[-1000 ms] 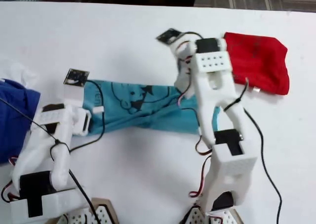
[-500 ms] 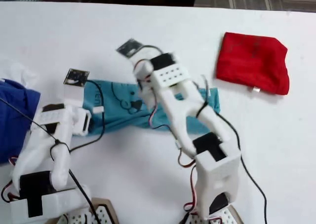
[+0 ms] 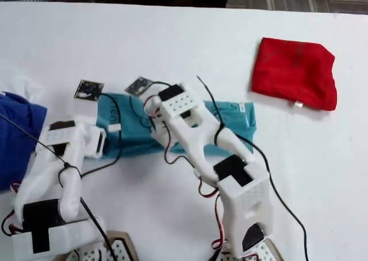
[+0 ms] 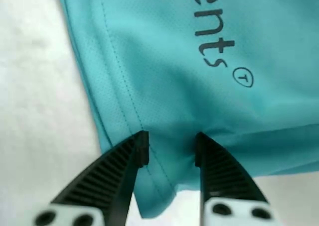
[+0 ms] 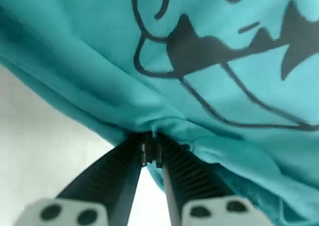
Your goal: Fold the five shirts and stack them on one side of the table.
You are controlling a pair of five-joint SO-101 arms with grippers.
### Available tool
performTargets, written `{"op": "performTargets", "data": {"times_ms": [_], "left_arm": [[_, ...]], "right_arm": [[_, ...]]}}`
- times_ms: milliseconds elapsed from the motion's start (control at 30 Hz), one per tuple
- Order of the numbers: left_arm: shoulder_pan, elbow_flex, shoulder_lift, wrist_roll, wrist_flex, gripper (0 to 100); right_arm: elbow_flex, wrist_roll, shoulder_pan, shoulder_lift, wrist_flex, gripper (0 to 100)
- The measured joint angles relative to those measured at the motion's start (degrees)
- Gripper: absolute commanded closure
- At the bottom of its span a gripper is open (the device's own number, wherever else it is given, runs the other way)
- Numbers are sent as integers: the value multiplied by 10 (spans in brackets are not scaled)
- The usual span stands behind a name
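Teal shirt: the teal shirt [image 3: 233, 116] lies as a long band across the middle of the white table [image 3: 172, 37], running from the left arm [image 3: 63, 152] to a squared right end beyond the right arm [image 3: 195, 131].
Left pincer: the left gripper [image 4: 170, 149] has its fingers spread, one on each side of a crease at the shirt's [image 4: 199, 61] stitched hem. The cloth lies between them unpinched, near the shirt's corner, with bare table just past the edge.
Right pincer: the right gripper [image 5: 150, 149] is closed on a bunched fold at the edge of the teal shirt [image 5: 99, 47], beside the printed cartoon figure.
Red shirt: the red shirt [image 3: 294, 72] lies folded toward the far right of the table, apart from the teal shirt's right end, with a strip of bare table between them.
Blue shirt: the blue shirt [image 3: 17, 134] lies bunched at the table's left edge, just beside the left arm.
Open room: a wide bare stretch runs between the teal shirt and the table's far edge. More bare table lies on the near side between the two arms, and to the right of the right arm.
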Motion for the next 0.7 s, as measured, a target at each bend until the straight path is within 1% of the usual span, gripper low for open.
{"op": "performTargets", "data": {"times_ms": [100, 200, 333, 433, 533, 700], "left_arm": [[0, 0, 0, 0, 0, 828], [0, 0, 0, 0, 0, 828], [0, 0, 0, 0, 0, 828], [0, 0, 0, 0, 0, 828], [0, 0, 0, 0, 0, 828], [0, 0, 0, 0, 0, 828]], "right_arm": [[0, 0, 1, -44, 6, 978], [4, 0, 2, -70, -20, 978], [6, 0, 2, -67, -67, 978], [6, 0, 2, -33, -84, 978], [7, 0, 2, -4, -73, 978], [7, 0, 0, -6, -25, 978]]}}
